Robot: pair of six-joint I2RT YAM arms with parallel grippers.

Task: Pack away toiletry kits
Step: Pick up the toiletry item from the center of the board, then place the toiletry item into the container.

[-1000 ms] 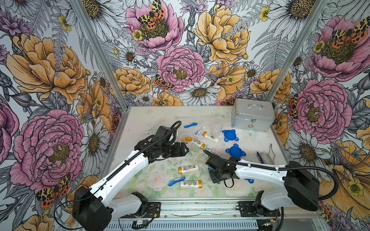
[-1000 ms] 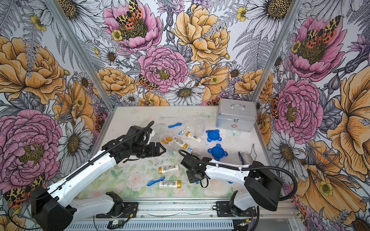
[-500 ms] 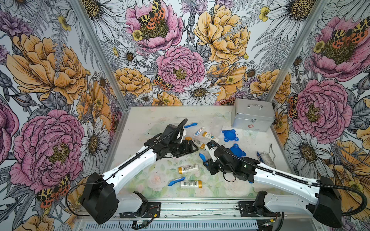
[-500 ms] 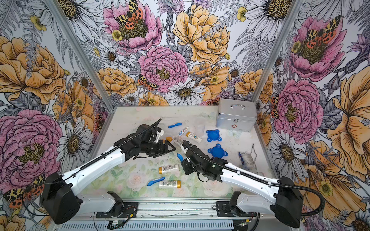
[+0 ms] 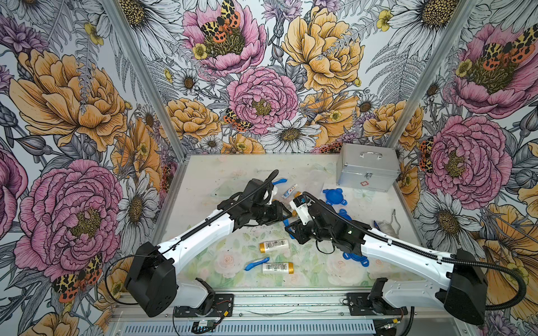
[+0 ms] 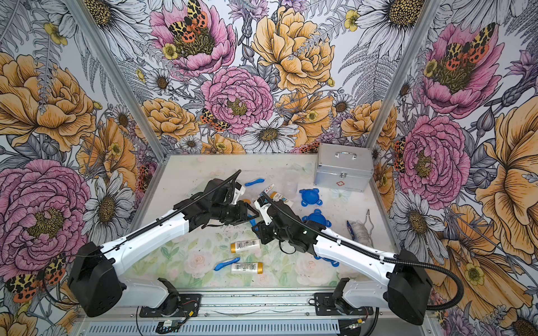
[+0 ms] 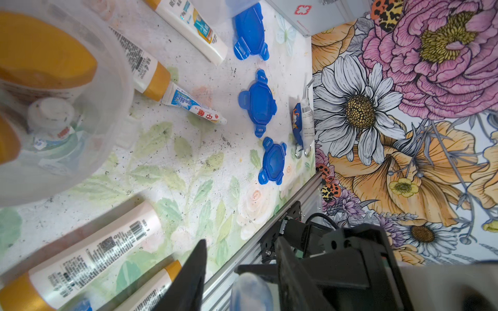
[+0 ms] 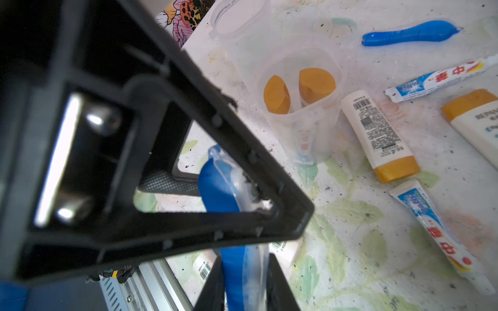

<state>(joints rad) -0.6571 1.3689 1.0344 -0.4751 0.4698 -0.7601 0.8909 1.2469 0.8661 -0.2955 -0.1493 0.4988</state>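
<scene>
The right hand (image 8: 244,282) grips a toothbrush (image 8: 218,194); the left hand (image 7: 239,274) flanks its other end, hold unclear. Right should release only once left clamps firmly.

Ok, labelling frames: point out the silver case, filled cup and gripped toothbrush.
silver case (image 5: 384,179), in a top view, front face.
filled cup (image 8: 318,129), right wrist view, side wall.
gripped toothbrush (image 8: 217,192), right wrist view, blue body.

2 bottles (image 8: 316,84) in cup (image 8: 323,126), case (image 5: 367,174) behind
</scene>
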